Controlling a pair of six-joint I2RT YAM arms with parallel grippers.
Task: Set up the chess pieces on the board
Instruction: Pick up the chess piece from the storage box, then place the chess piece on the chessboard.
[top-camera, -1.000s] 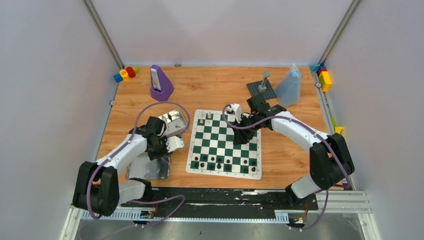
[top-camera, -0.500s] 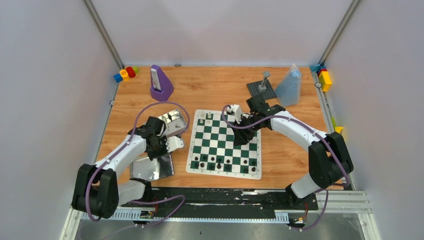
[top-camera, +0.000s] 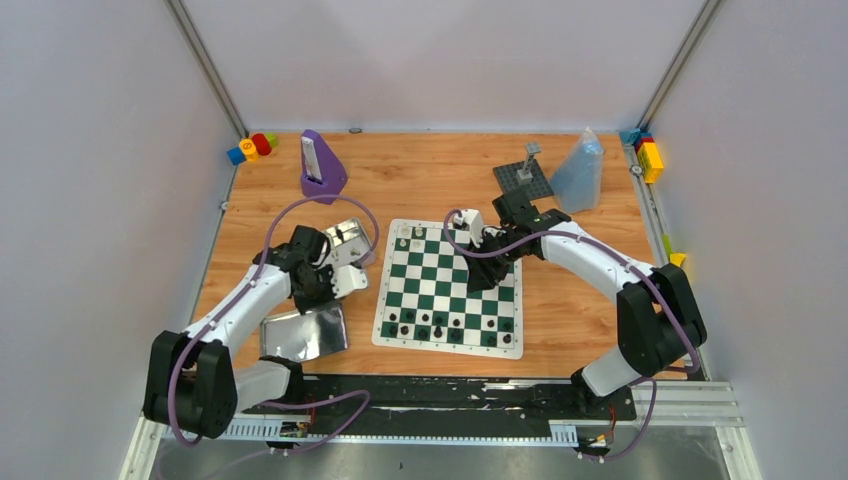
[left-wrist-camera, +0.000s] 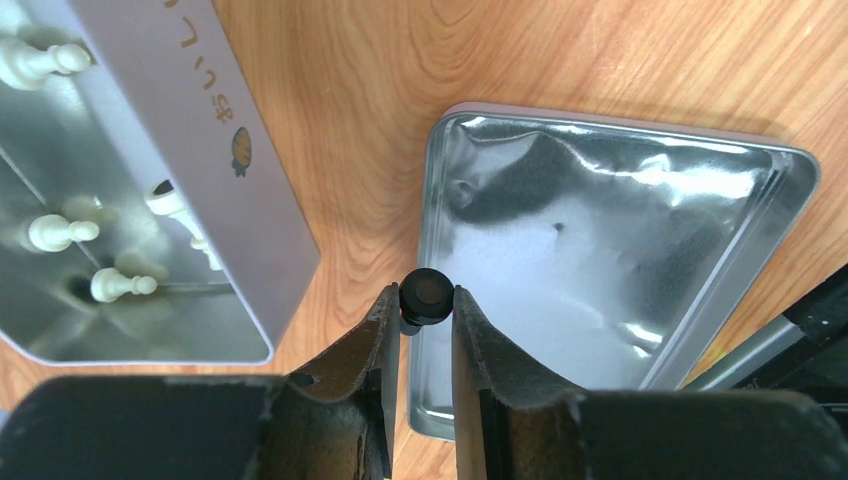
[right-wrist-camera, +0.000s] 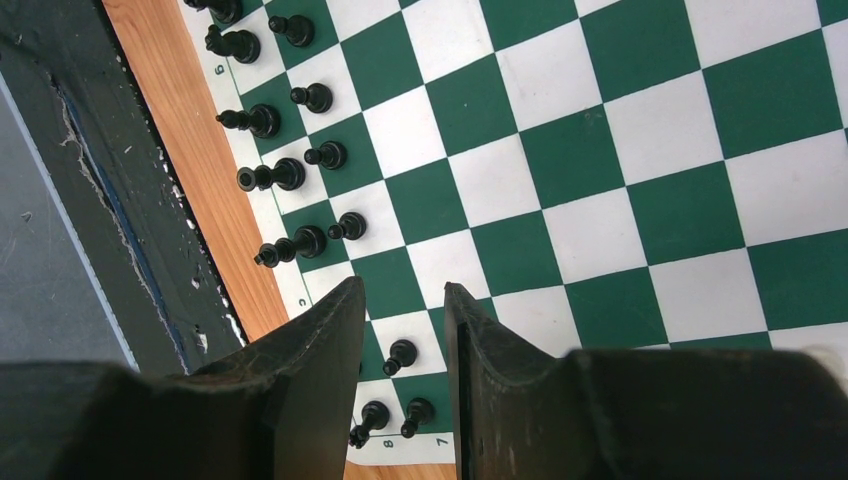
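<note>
Black piece (left-wrist-camera: 427, 291) now pinched in left end effector (left-wrist-camera: 427, 303); jaws just narrowed onto it, lid (left-wrist-camera: 620, 240) rim below. Right end effector (right-wrist-camera: 405, 300) part-open, empty, board (right-wrist-camera: 600, 160) beneath. Placement next.

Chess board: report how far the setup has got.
Done: black pieces fill much of the board's near rows; a couple of white pieces stand on its far row. In hand: the left gripper is shut on a black piece by the tin lid's edge; the right gripper hangs open over the board. Left: more white figures lie in the tin.
</note>
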